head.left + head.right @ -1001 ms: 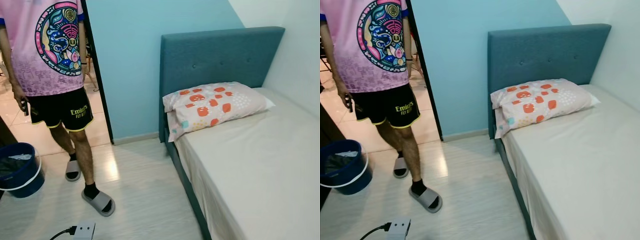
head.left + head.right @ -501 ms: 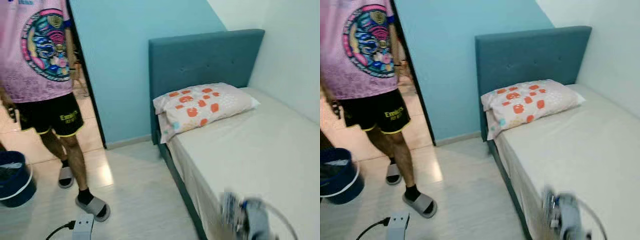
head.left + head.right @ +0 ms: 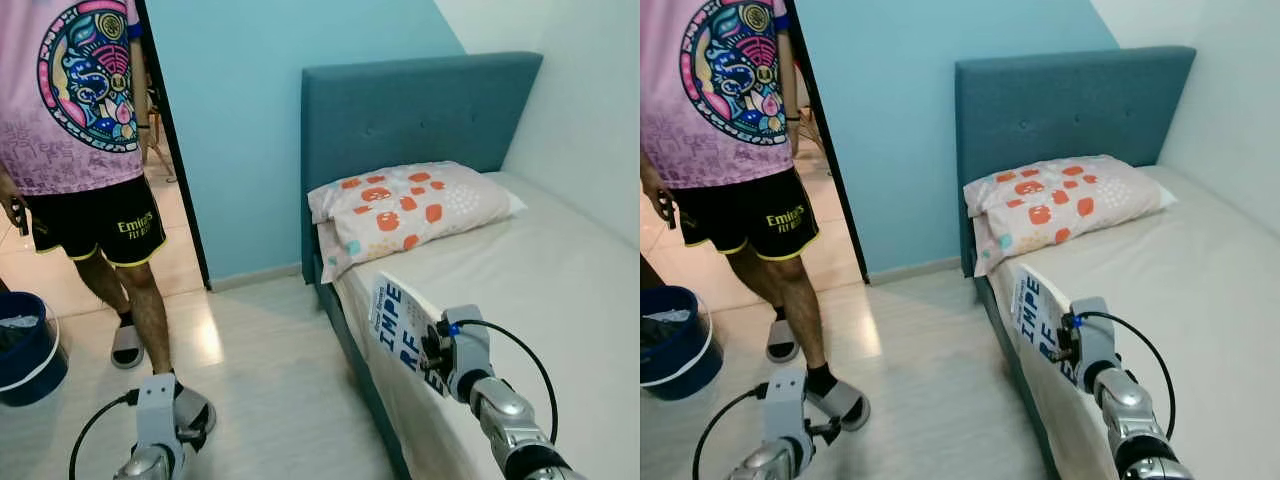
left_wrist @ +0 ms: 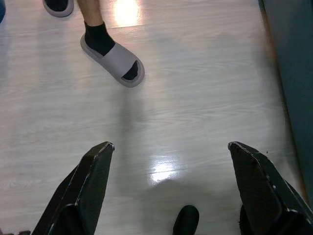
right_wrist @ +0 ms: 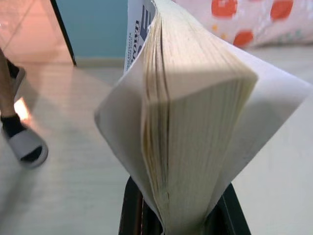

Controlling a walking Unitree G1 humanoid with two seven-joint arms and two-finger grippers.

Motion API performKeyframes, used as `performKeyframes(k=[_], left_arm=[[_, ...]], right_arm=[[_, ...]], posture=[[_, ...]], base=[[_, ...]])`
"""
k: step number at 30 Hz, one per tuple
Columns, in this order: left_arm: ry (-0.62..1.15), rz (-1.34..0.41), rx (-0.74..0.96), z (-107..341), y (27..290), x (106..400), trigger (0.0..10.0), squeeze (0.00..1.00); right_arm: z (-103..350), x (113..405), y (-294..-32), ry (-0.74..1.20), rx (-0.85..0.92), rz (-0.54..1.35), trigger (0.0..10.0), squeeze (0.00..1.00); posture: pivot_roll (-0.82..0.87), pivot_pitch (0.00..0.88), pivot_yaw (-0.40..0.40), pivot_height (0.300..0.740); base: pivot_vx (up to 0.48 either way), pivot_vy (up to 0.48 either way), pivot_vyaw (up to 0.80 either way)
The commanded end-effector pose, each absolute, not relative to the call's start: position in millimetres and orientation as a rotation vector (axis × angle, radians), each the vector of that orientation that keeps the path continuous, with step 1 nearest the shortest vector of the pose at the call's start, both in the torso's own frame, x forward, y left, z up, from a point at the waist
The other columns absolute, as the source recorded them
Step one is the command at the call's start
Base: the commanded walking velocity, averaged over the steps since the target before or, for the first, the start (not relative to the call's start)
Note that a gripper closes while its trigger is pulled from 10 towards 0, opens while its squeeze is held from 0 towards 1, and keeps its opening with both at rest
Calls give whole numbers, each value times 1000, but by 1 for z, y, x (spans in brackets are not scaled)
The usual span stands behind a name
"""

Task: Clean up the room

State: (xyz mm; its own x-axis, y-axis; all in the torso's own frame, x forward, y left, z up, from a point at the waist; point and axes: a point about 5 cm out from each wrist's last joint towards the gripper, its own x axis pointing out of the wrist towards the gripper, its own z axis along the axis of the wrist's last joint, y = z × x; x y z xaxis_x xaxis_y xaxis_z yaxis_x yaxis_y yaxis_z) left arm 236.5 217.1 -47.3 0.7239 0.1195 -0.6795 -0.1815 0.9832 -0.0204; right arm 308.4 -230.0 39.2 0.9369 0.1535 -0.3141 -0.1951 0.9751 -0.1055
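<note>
The right end effector (image 3: pixel 1065 345) pinches a thick paperback book (image 3: pixel 400 330) by one end, holding it up over the near edge of the bed (image 3: pixel 560 300), a little short of the pillow (image 3: pixel 410 205). In the right wrist view the covers and pages (image 5: pixel 195 122) fan apart, so the book looks light but floppy and likely to twist; a hold nearer the spine would probably be steadier. The left end effector (image 4: pixel 171 181) hangs spread above the floor (image 4: pixel 195 73), near a person's sandal (image 4: pixel 120 63).
</note>
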Motion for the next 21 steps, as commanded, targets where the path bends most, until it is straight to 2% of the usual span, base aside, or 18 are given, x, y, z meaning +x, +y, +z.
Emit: performKeyframes(k=[1,16,21], left_arm=[[752,159,-85,-48,216,235,10000,0],[892,91,-43,-73,208,197,10000,0],[900,81,-50,-75,206,195,10000,0]], right_arm=[[56,320,-222,213,-135,206,10000,0],[72,332,-215,164,-136,235,10000,0],[68,331,-212,186,-147,235,10000,0]], posture=[[-53,0,-36,740],[-57,0,-41,740],[-58,0,-40,740]], base=[[307,0,0],[329,0,0],[337,0,0]])
